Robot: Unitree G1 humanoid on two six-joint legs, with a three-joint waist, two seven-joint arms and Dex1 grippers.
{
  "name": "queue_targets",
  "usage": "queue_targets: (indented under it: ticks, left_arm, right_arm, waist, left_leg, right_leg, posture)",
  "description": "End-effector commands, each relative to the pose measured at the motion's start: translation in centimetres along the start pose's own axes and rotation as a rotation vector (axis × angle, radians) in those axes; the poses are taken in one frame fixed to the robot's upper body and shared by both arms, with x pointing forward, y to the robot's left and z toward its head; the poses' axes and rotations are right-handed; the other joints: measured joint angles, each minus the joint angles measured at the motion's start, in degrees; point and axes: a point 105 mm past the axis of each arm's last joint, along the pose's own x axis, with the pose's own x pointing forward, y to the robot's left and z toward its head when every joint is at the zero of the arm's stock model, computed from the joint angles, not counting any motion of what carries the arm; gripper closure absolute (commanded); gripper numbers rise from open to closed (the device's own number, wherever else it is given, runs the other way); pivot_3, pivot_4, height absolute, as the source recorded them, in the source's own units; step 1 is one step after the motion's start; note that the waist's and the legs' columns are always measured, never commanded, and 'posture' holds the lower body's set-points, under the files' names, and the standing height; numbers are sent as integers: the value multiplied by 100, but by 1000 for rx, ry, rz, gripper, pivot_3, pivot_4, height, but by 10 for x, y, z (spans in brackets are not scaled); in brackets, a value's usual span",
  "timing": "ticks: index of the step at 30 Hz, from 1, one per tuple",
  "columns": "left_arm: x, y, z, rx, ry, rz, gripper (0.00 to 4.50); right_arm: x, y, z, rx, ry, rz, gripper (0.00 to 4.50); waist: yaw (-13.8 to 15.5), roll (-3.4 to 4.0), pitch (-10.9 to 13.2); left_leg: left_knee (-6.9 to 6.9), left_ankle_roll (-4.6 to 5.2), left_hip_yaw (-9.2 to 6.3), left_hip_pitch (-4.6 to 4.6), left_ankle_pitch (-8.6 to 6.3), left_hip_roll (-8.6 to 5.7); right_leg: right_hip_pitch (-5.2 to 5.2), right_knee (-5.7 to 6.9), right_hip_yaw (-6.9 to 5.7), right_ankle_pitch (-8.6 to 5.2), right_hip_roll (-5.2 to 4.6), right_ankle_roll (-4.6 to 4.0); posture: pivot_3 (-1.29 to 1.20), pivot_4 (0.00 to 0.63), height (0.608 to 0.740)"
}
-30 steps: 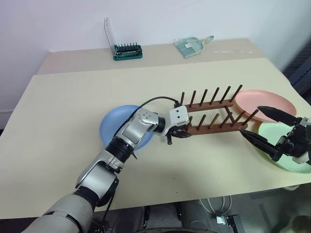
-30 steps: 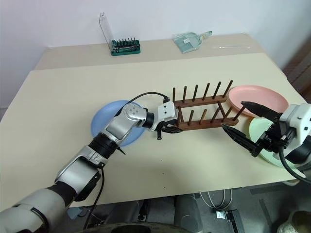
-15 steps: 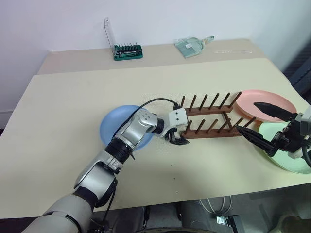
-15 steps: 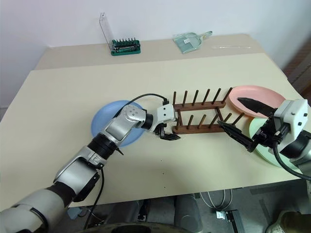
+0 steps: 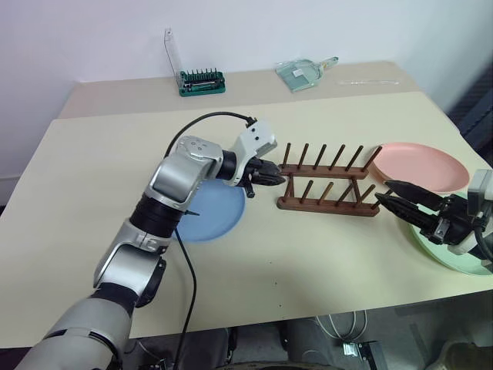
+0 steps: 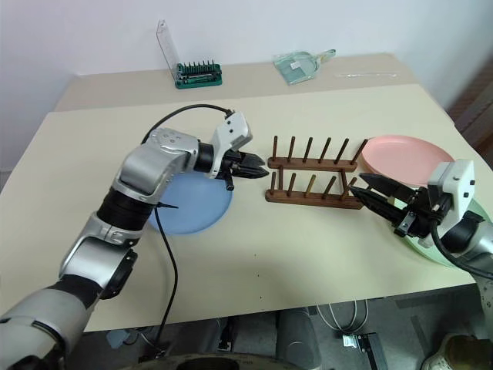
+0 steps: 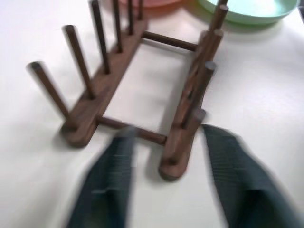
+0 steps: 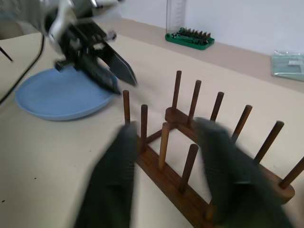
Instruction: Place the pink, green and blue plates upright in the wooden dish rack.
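Desk [image 5: 92, 177]: beige.
Plates, round, shallow, matte, lying flat: blue [image 5: 208, 212] left of rack, pink [image 5: 424, 164] far right, green [image 6: 431, 247] near right.
Rack [image 5: 327, 185]: dark brown, two peg rows, empty, centre.
Left pincer [image 5: 271, 178]: nearly closed, holding nothing, beside rack's left end.
Right pincer [image 5: 404, 202]: slightly parted, holding nothing, at rack's right end.

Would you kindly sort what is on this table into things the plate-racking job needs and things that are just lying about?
Part of the job:
- blue plate, flat on the table
- pink plate, flat
- green plate, flat
- wooden dish rack, no plates in it yet

Just lying about:
- green tool holder with a clear panel, at the far edge
- clear dustpan, also at the far edge
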Motion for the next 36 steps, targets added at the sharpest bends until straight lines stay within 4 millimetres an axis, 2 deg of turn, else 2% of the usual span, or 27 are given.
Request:
queue_targets:
  ticks: [1, 3, 7, 10, 12, 18, 22, 27, 32, 36]
  left_arm:
    - [-14, -1, 33, 22, -114, -2, 4436]
    - [-20, -10, 44, -59, -184, -86, 4436]
    - [-23, -37, 45, -104, -197, -245, 4436]
    - [-22, -72, 31, -160, -137, -442, 4436]
    - [-17, -83, 14, -127, -65, -464, 4436]
    - [18, -70, -29, -13, 82, -286, 4436]
    - [49, -57, -32, 53, 69, -141, 4436]
    - [74, -58, -36, 133, 77, -77, 4436]
    - [83, -50, -41, 175, 104, -11, 4436]
    - [84, -30, -48, 218, 145, 94, 4436]
  right_arm:
    - [1, 0, 0, -35, 24, 19, 4423]
    - [3, 3, -5, -17, 42, 43, 4423]
    - [3, 2, -24, -64, 168, 55, 4423]
    - [3, -2, -47, -141, 296, 46, 4423]
    - [11, -6, -52, -165, 306, 26, 4423]
    - [23, -6, -77, -234, 400, 31, 4423]
    - [25, -15, -93, -306, 469, 13, 4423]
    - [32, -34, -93, -420, 481, -32, 4423]
    - [41, -46, -95, -479, 480, -78, 4423]
    - [50, -53, -98, -502, 471, -99, 4423]
  waist:
    - [2, 0, 0]
    - [-2, -2, 1]
    - [-13, 0, 0]
    - [-28, 1, 0]
    - [-36, 2, -1]
    - [13, -1, 0]
    - [7, -2, 1]
    - [-16, 0, 0]
    - [-12, 0, 0]
    - [-10, 0, 0]
  left_leg:
    - [0, 0, 0, 0, 0, -1]
    - [0, -1, -1, 0, 0, -1]
    - [-2, -10, -1, 0, 5, 0]
    - [-1, -11, 3, 2, 5, -1]
    - [-3, -14, 4, 4, 7, 0]
    - [3, -23, 2, 3, 12, -2]
    - [4, -30, 2, 2, 16, -6]
    - [1, -29, 6, 4, 16, -4]
    - [1, -25, 6, 5, 13, -3]
    - [2, -25, 7, 6, 14, -4]
  right_leg:
    - [0, 0, 0, 0, 0, 0]
    - [0, 0, 0, 0, 0, 0]
    - [-2, 2, 0, 0, 0, 0]
    - [-2, 3, 0, -1, 0, 1]
    - [-2, 5, 1, -2, 1, 1]
    - [3, 6, 3, -1, -1, -1]
    - [6, -2, 4, -1, -3, -1]
    - [5, -4, 4, -1, -2, -1]
    - [5, -2, 4, 0, -1, -1]
    - [6, -2, 4, 0, -1, -1]
  posture:
    - [0, 150, 740]
    - [0, 150, 740]
    - [0, 150, 740]
    - [0, 150, 740]
    - [0, 150, 740]
    - [0, 150, 740]
    - [0, 150, 740]
    - [0, 150, 740]
    - [0, 150, 740]
    - [0, 150, 740]
